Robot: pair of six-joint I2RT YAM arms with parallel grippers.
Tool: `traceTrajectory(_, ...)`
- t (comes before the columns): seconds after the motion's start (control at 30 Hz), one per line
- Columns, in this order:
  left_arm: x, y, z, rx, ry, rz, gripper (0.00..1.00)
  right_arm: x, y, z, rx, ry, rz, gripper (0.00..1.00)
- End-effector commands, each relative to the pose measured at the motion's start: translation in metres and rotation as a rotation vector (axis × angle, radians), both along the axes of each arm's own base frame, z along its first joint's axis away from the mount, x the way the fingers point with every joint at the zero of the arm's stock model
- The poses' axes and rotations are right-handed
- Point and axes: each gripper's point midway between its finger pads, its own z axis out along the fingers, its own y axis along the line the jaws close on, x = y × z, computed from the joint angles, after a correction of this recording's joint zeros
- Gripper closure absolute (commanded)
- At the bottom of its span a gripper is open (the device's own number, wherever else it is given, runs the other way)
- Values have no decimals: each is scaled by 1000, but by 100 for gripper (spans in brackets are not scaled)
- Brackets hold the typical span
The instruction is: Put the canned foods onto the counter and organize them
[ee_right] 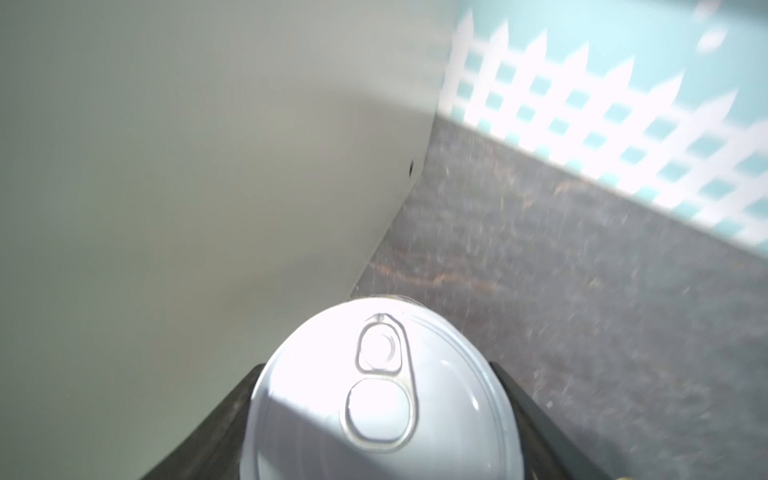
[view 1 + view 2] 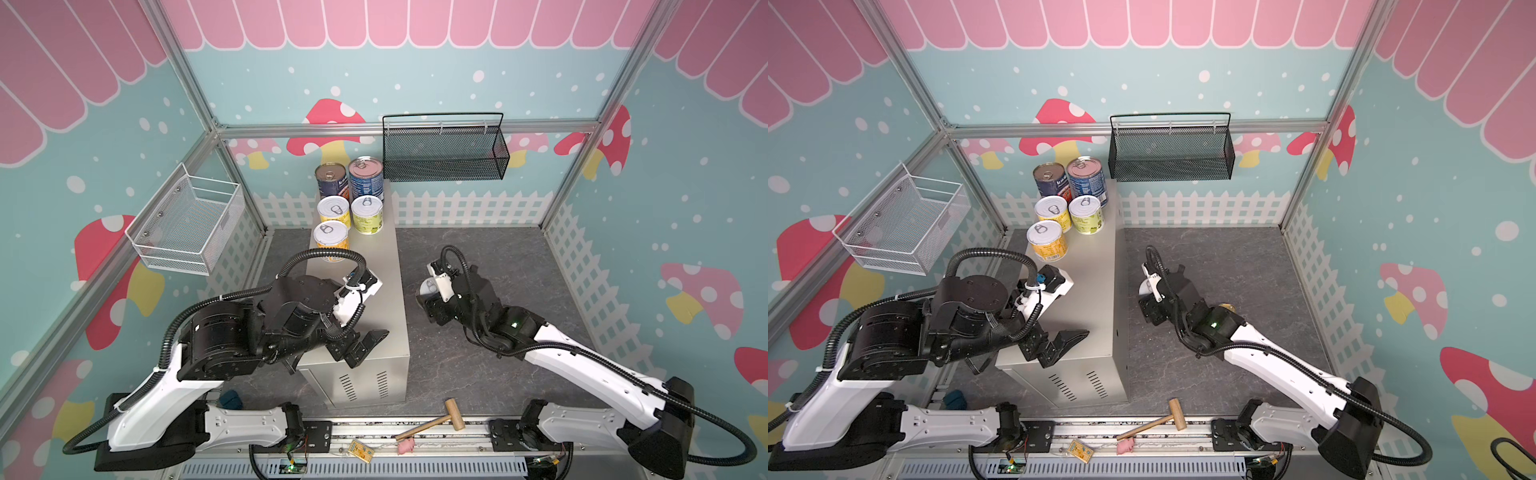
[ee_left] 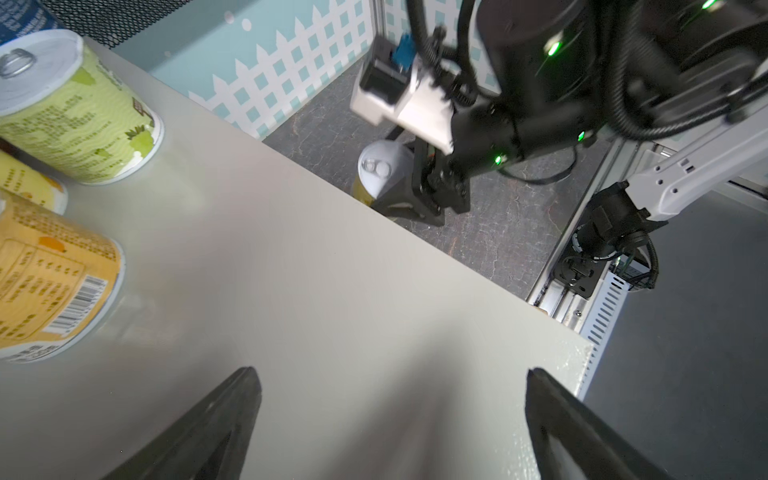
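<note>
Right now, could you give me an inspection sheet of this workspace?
Surface: dark stone-look floor; counter stands on it.
Job's things: two tall blue cans, three short yellow cans upright on the counter's far end; fourth yellow can held up beside it.
Clutter: wooden mallet, pink toy, yellow card at the front rail.
Grippers: left gripper open over the counter's near end; right gripper shut on the fourth yellow can.
Cables: black hoses loop along both arms.
Surroundings: black mesh basket, white wire basket hung up; nothing seen inside.
</note>
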Motion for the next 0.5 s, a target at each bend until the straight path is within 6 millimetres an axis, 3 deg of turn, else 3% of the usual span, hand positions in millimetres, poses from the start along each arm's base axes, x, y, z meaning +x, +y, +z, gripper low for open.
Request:
traceTrajectory(0.0,5,17,2,13,-47,57,1,-11,-1,43,-52,-55,95,43)
traceTrajectory(0.13,5,27,7,-22,-67,78,1,-15,-1,98,-39,-129,136,43)
traceTrajectory(0.27,5,37,4,-23,-81,104,1,-14,2,140,-58,-167,160,43)
traceTrajectory(0.47,7,52,-2,-32,-112,148,1,-17,22,179,-45,-185,262,43)
